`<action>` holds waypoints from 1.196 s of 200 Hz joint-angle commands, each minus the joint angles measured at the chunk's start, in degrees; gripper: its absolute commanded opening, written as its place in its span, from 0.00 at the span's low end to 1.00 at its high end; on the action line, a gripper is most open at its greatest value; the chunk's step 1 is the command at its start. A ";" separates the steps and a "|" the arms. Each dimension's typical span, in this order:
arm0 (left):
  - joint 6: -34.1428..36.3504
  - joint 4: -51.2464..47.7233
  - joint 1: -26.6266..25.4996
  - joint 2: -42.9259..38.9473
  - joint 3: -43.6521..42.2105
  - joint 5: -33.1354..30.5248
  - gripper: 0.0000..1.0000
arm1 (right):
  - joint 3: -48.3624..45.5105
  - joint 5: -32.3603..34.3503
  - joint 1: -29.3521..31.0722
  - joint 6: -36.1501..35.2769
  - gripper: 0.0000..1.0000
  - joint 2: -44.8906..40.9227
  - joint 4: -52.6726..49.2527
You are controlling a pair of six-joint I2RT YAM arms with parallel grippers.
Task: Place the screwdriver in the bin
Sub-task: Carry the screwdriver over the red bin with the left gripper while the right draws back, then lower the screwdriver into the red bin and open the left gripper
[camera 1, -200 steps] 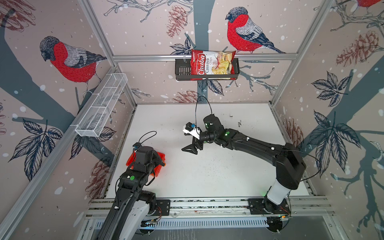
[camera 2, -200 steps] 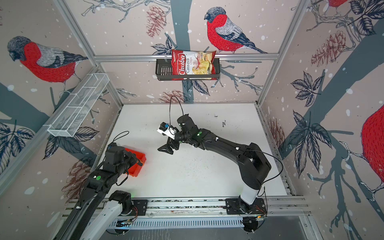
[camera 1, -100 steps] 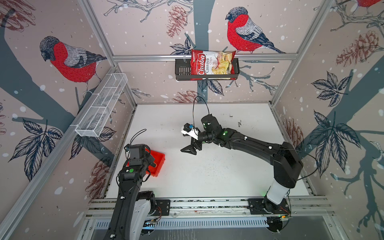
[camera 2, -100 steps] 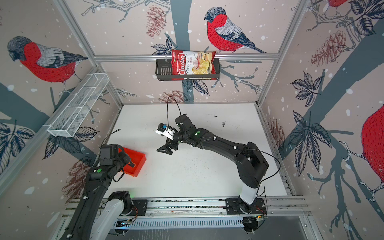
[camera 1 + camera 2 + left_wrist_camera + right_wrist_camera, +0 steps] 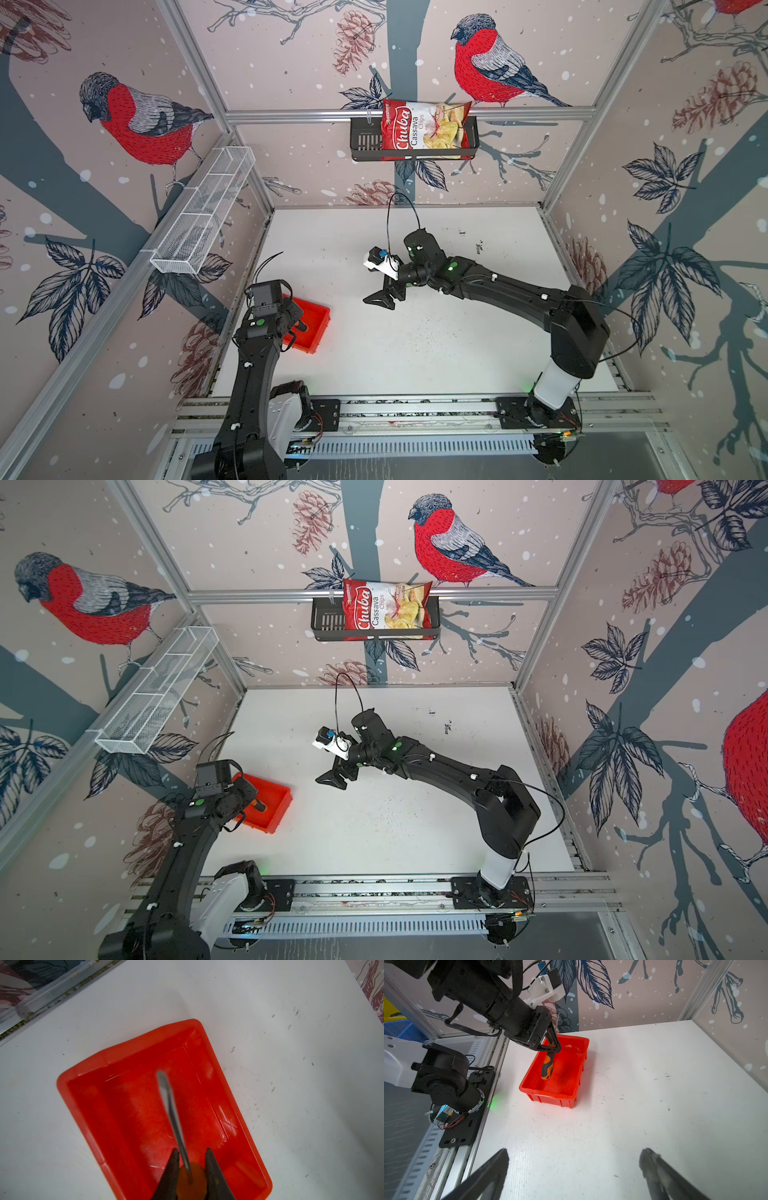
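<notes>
**Screwdriver over the bin, not yet released**

The screwdriver (image 5: 547, 1066) hangs handle-down within the walls of the bin (image 5: 550, 1093). The left gripper (image 5: 554, 1048) is clenched on its neck. Whether the handle touches the floor I cannot tell. The carry looks done, and what is left is letting go. The bin sits by the left edge of the bench (image 5: 654, 1095), toward the front. The right gripper (image 5: 379, 300) is spread wide and empty at mid-bench. Bird-patterned walls enclose everything, and a chip bag (image 5: 424, 129) fills a black basket (image 5: 363, 143) at the back.

The walls (image 5: 291, 62) carry wallpaper with red-breasted birds, pine cones and leaves. Aluminium bars (image 5: 291, 115) frame them, and the white tabletop (image 5: 457, 353) is scuffed.
</notes>
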 commanded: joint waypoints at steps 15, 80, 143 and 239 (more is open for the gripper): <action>-3.99 6.84 0.33 0.81 -3.79 2.77 0.05 | -0.21 1.11 0.08 -0.09 1.00 -0.64 -0.17; -8.69 10.88 0.47 2.83 -8.12 4.22 0.04 | 1.32 -1.31 0.18 -0.05 1.00 0.62 -1.16; -11.87 12.51 0.52 0.63 -11.62 5.28 0.36 | 3.52 -1.68 0.12 -1.92 1.00 1.45 -2.94; -9.13 8.30 0.52 -5.14 -6.58 7.56 0.68 | 1.74 -3.42 -1.57 3.78 1.00 -0.18 3.83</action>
